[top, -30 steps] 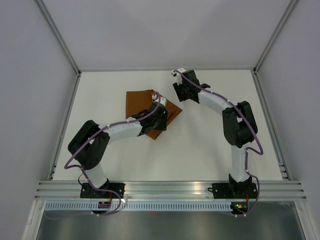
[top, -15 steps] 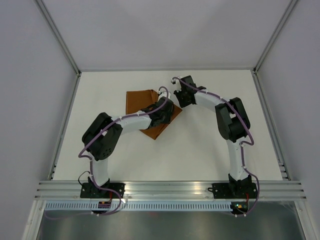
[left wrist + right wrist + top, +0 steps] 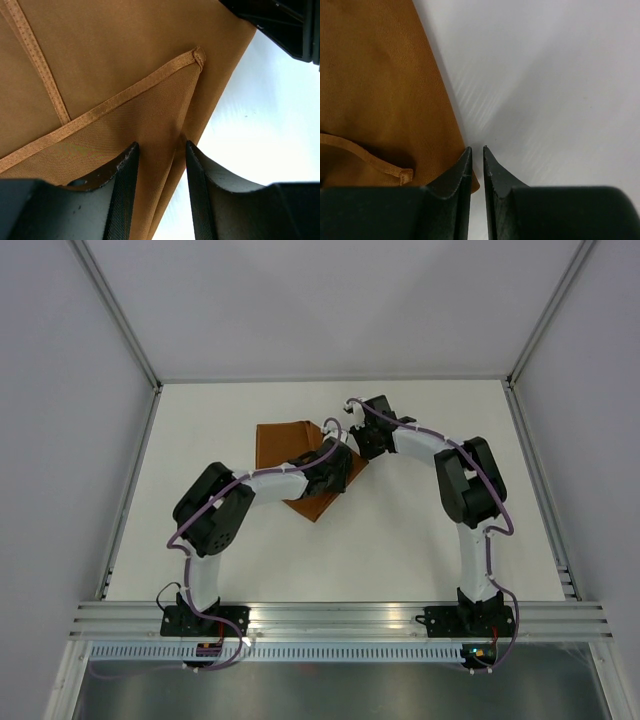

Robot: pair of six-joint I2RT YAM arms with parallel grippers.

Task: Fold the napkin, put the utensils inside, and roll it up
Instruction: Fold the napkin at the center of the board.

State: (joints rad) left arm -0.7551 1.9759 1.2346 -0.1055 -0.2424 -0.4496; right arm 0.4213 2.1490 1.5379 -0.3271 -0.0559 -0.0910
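Observation:
The rust-orange napkin [image 3: 285, 445] lies folded on the white table, with hemmed flaps overlapping [image 3: 125, 60]. My left gripper [image 3: 338, 462] is low over its right part. Its jaws [image 3: 161, 145] are open and straddle the folded right edge of the cloth without pinching it. My right gripper [image 3: 362, 443] is at the napkin's right corner [image 3: 380, 90]. Its jaws [image 3: 477, 148] are closed to a slim gap, and the corner's edge pokes into that gap. The right gripper's black body [image 3: 285, 25] shows at the top right of the left wrist view. No utensils are in view.
The white table [image 3: 420, 540] extends round the napkin, bounded by grey walls and a metal frame. Both arms meet over the napkin's right side, their wrists close together. The aluminium rail [image 3: 340, 615] with the arm bases runs along the near edge.
The right gripper came down and slightly towards the near side to the napkin's right corner and closed its jaws. The left arm slid right along the cloth towards the same edge.

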